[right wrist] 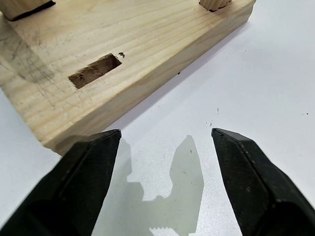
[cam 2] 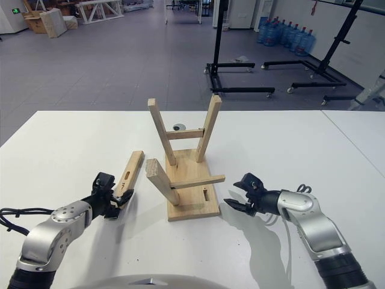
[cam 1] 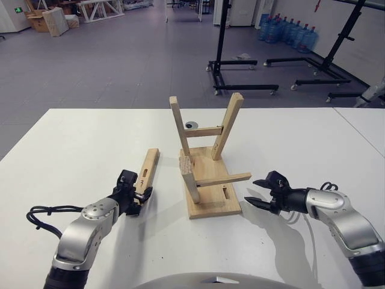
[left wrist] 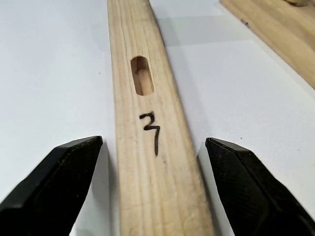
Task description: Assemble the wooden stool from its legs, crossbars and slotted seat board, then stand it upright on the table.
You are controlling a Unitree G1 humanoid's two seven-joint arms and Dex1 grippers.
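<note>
Left wrist view is showing you the left gripper (left wrist: 153,141) holding its fingers wide apart on either side of the loose stool leg (left wrist: 145,110), not touching it. That leg is lying flat on the white table (cam 1: 72,144), just left of the slotted seat board (cam 1: 213,205). The board is lying flat, carrying three legs (cam 1: 178,126) and two crossbars (cam 1: 204,131). Your right gripper (right wrist: 166,132) is hovering just right of the board's near corner, fingers spread and gripping nothing.
</note>
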